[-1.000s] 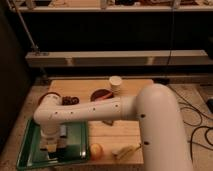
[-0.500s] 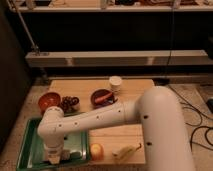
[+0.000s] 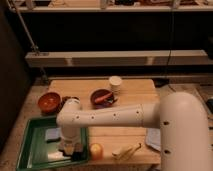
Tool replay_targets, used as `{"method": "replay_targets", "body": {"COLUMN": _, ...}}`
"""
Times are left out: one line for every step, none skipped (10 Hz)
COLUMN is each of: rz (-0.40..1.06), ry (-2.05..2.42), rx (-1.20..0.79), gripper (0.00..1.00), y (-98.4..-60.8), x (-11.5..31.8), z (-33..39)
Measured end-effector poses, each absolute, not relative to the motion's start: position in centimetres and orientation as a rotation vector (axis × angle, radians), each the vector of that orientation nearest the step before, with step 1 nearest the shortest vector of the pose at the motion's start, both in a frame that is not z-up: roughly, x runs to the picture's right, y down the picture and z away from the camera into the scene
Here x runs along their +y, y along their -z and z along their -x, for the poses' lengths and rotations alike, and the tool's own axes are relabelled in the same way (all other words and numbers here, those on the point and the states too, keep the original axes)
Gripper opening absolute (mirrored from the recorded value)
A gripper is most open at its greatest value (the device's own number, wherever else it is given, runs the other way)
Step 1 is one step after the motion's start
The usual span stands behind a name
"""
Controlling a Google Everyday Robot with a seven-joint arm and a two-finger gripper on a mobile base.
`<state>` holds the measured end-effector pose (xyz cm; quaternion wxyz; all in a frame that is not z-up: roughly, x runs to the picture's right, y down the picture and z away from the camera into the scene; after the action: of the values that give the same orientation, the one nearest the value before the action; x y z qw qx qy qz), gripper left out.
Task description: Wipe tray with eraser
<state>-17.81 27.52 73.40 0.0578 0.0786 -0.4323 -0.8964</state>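
Shut gripper (image 3: 70, 150) sits low in the tray (image 3: 29, 150), at its front right corner by the rim. More room twd tray's left side.

**Illumination:** Dim overall, with a warm yellow-brown cast. Light falls from above. The white arm (image 3: 115, 116) and its rounded shoulder housing (image 3: 182, 125) are the brightest surfaces in view. The wooden table (image 3: 137, 90) is moderately lit.

**Falloff:** The shelving (image 3: 115, 58) behind shows pale front edges, with near-black gaps between them. The left margin of the view is dark.

**Shadow:** The gripper (image 3: 70, 150), low over the right part of the green tray (image 3: 30, 150), sits in shade beneath the wrist. A soft shadow lies on the tray floor around it.

**Clarity:** The whole view is soft. The outlines of the brown bowl (image 3: 48, 101) and the paper cup (image 3: 115, 82) smear, and the dark areas carry blocky noise.

**Geometry:** The shelf edges run straight to the borders.
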Motion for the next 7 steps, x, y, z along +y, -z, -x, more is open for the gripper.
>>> {"method": "replay_targets", "body": {"rz": -0.236, "ry": 2.721, "rx": -1.308, "gripper": 0.0, "y": -73.6, "x": 26.9, "z": 17.5}}
{"method": "replay_targets", "body": {"rz": -0.238, "ry": 2.726, "rx": -1.309, "gripper": 0.0, "y": -73.7, "x": 26.6, "z": 17.6}}
{"method": "replay_targets", "body": {"rz": -0.251, "ry": 2.738, "rx": -1.311, "gripper": 0.0, "y": -73.8, "x": 26.0, "z": 18.5}}
{"method": "replay_targets", "body": {"rz": -0.264, "ry": 2.748, "rx": -1.316, "gripper": 0.0, "y": -73.8, "x": 25.7, "z": 19.6}}
{"method": "replay_targets", "body": {"rz": -0.28, "ry": 2.762, "rx": -1.321, "gripper": 0.0, "y": -73.7, "x": 25.4, "z": 21.2}}
{"method": "replay_targets", "body": {"rz": -0.298, "ry": 2.777, "rx": -1.329, "gripper": 0.0, "y": -73.6, "x": 25.4, "z": 22.9}}
{"method": "replay_targets", "body": {"rz": -0.327, "ry": 2.804, "rx": -1.341, "gripper": 0.0, "y": -73.1, "x": 25.5, "z": 25.2}}
